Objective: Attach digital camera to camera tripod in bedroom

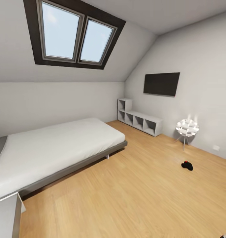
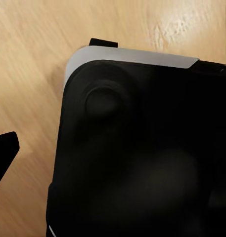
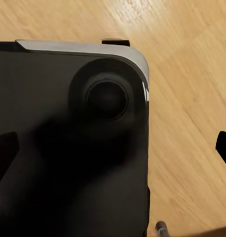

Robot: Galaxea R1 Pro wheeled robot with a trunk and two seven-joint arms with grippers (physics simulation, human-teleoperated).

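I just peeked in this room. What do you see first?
First comes the big dark-framed skylight in the sloping ceiling, with the grey bed below it at the left. Then a small black thing with a red spot lies alone on the wood floor at the right, near a white round lamp.

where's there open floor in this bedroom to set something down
Widest bare wood floor: between the bed and the small black object, running toward the viewer. Another strip lies between the bed's foot and the cube shelf. Tighter by the right wall, where the white lamp stands near that object.
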